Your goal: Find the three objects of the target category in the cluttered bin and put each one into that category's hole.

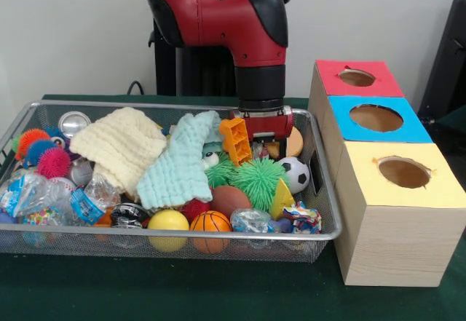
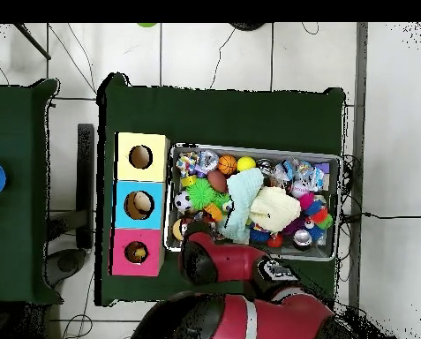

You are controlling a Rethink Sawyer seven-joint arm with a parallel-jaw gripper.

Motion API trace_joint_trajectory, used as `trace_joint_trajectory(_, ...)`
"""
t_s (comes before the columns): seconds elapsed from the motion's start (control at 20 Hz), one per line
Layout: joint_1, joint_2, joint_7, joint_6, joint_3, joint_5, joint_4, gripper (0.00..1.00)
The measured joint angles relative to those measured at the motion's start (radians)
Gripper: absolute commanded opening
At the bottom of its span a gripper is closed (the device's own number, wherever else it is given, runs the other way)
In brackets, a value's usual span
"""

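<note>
The silver wire mesh bin point(image 1: 182, 235) is full of toys; it also shows in the overhead view point(image 2: 253, 147). My gripper point(image 1: 266, 145) is lowered into the bin's back right corner, its lower end buried in clutter beside an orange plastic toy point(image 1: 234, 140). Small round balls show nearby: a soccer ball point(image 1: 295, 174), a basketball point(image 1: 210, 223) and a yellow ball point(image 1: 168, 221). A tan-orange round thing point(image 1: 294, 143) sits behind the gripper. No tiger-striped ball is clear to see. The red-topped box's hole point(image 1: 357, 78) is at the row's far end.
A green spiky ball point(image 1: 258, 177) lies just in front of the gripper. A mint cloth point(image 1: 178, 164) and a cream cloth point(image 1: 120, 146) cover the bin's middle. The blue-topped hole point(image 1: 376, 118) and yellow-topped hole point(image 1: 403, 172) stand right of the bin.
</note>
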Motion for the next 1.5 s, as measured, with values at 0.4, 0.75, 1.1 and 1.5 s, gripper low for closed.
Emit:
trace_joint_trajectory(0.4, -0.062, -0.007, 0.000, -0.004, 0.007, -0.017, 0.007, 1.00)
trace_joint_trajectory(0.75, -0.157, -0.072, 0.000, 0.195, 0.003, -0.056, -0.006, 1.00)
trace_joint_trajectory(1.1, -0.207, -0.105, 0.000, 0.369, 0.013, -0.113, -0.067, 1.00)
trace_joint_trajectory(1.5, -0.224, -0.105, 0.000, 0.385, 0.003, -0.219, -0.138, 1.00)
